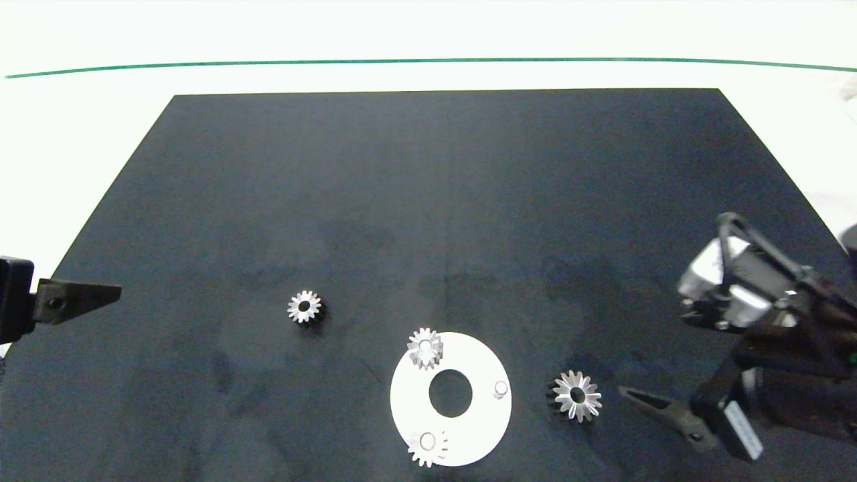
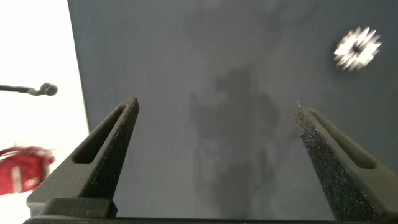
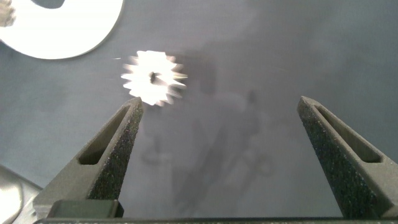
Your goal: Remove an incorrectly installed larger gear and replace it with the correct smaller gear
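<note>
The larger gear (image 1: 577, 396), silver with long splayed teeth, lies flat on the black mat just right of the white ring plate (image 1: 469, 435). It shows in the right wrist view as the larger gear (image 3: 153, 78), ahead of one finger. My right gripper (image 1: 659, 405) (image 3: 217, 106) hovers open and empty to the right of it. Two short-toothed gears (image 1: 425, 347) (image 1: 427, 447) sit on the plate, and the plate's third peg (image 1: 501, 388) stands bare. The smaller gear (image 1: 305, 306) (image 2: 357, 48) lies loose on the mat left of the plate. At the mat's left edge my left gripper (image 1: 87, 294) (image 2: 214, 106) is open and empty.
The black mat (image 1: 442, 187) covers most of a white table with a green line (image 1: 428, 61) along the far side. In the left wrist view a red object (image 2: 18, 168) and a thin dark rod (image 2: 37, 89) lie off the mat.
</note>
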